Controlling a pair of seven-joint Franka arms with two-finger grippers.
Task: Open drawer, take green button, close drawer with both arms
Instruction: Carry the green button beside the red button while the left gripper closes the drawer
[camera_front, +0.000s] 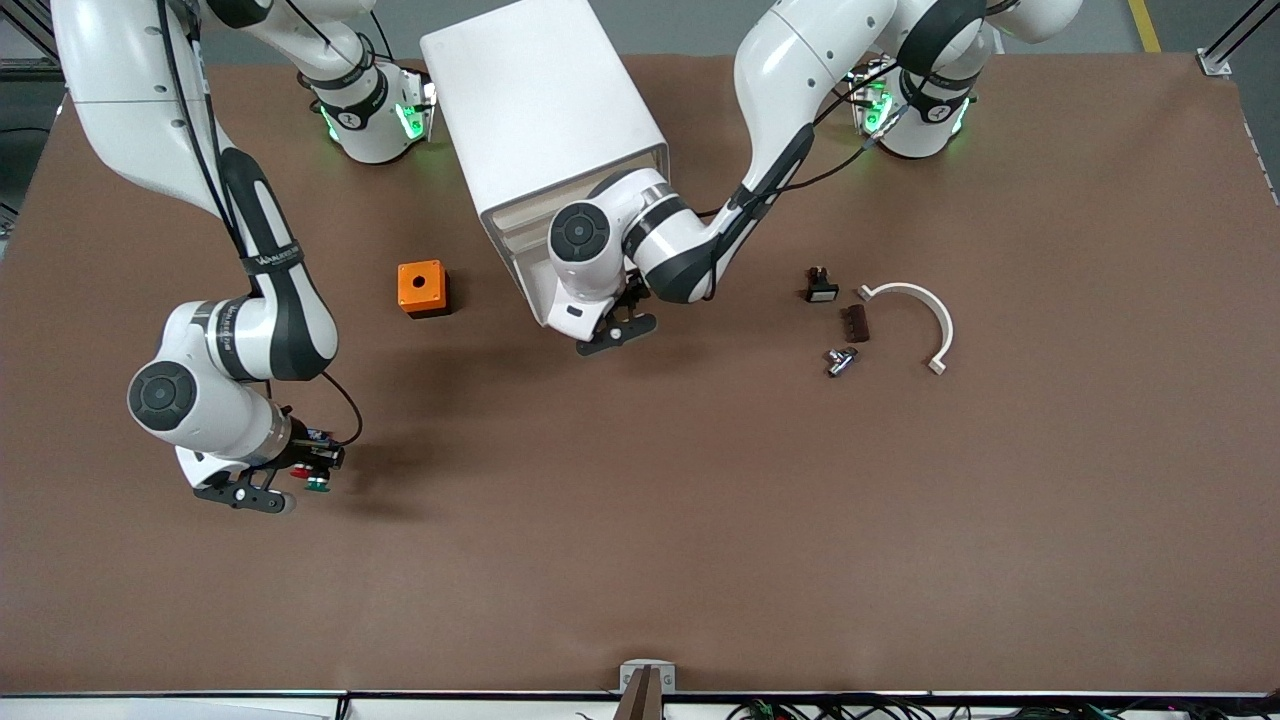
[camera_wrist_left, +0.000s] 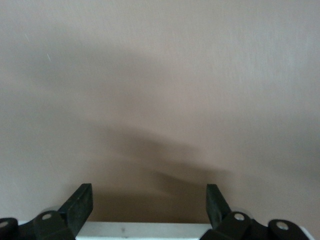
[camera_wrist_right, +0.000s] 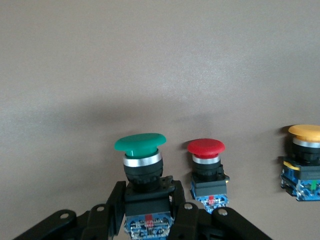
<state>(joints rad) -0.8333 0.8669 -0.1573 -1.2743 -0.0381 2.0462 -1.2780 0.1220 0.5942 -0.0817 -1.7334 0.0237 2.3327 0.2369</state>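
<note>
The white cabinet (camera_front: 540, 110) stands at the robots' end of the table, its cream drawer fronts facing the front camera. The lowest drawer (camera_front: 538, 298) looks pushed in and is partly hidden by the left hand. My left gripper (camera_front: 612, 338) is open right in front of it. In the left wrist view (camera_wrist_left: 150, 192) a white edge (camera_wrist_left: 145, 230) lies between the spread fingers. My right gripper (camera_front: 312, 470) is shut on the green button (camera_wrist_right: 140, 145), gripping its black body (camera_wrist_right: 147, 187) low over the table toward the right arm's end. It also shows in the front view (camera_front: 319, 485).
A red-capped button (camera_wrist_right: 206, 147) and an orange-capped button (camera_wrist_right: 305, 132) sit beside the held one. An orange box (camera_front: 423, 288) lies near the cabinet. A small black part (camera_front: 821, 288), a brown piece (camera_front: 857, 322), a metal piece (camera_front: 840, 360) and a white arc (camera_front: 915, 310) lie toward the left arm's end.
</note>
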